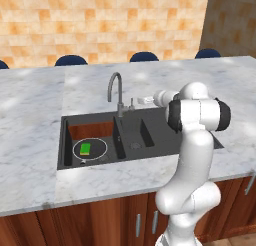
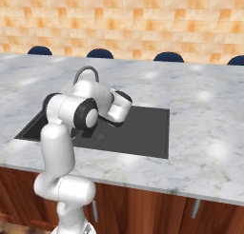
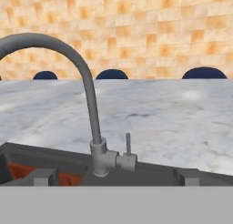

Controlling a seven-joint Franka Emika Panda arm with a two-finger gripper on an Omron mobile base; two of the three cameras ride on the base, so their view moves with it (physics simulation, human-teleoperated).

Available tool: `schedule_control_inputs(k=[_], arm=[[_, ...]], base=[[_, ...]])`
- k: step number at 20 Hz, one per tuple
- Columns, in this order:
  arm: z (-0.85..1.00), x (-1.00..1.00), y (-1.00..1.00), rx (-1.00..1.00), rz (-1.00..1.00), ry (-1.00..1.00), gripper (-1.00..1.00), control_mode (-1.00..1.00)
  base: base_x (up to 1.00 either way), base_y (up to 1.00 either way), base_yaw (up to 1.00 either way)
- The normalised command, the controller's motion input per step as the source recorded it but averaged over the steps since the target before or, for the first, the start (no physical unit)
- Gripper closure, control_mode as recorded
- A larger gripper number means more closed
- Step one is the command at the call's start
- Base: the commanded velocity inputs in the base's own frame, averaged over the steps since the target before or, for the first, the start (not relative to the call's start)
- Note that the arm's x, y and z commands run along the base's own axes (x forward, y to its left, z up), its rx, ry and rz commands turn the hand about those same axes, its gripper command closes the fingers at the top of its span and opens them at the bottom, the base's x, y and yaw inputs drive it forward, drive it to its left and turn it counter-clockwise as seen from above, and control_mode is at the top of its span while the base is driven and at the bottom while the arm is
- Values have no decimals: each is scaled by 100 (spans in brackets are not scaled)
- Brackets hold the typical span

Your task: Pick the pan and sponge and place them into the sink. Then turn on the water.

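The pan (image 1: 91, 149) lies in the larger left basin of the dark sink (image 1: 156, 138), and the green sponge (image 1: 85, 149) rests inside it. Behind the basins rises the grey gooseneck faucet (image 1: 115, 90), its small lever (image 1: 132, 103) upright at its right side. My gripper (image 1: 142, 99) hovers just right of that lever, level with it and pointing at the faucet. In the hand view the faucet (image 3: 89, 100) and lever (image 3: 128, 145) stand straight ahead, and my gripper (image 3: 116, 177) is open, its fingertips (image 3: 43, 176) far apart with nothing between them. No water is in view.
Marble counter (image 1: 30, 135) surrounds the sink (image 2: 143, 128). Dark blue chair backs (image 1: 71, 60) line the counter's far edge before a tiled wall. In the right base view my arm covers most of the basins and the faucet (image 2: 86, 70) arcs above it. Wooden cabinet doors (image 1: 125, 220) lie below.
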Motion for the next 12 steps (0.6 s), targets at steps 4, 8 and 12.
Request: schedule_control_inputs(k=[4,8,12], arm=[[-25,19,0,0,5,-1,-100,-100],[-28,22,-2,0,2,-1,-100,-100],[-23,22,-3,3,3,-8,-100,-100]], base=[[0,0,0],[0,0,0],[0,0,0]])
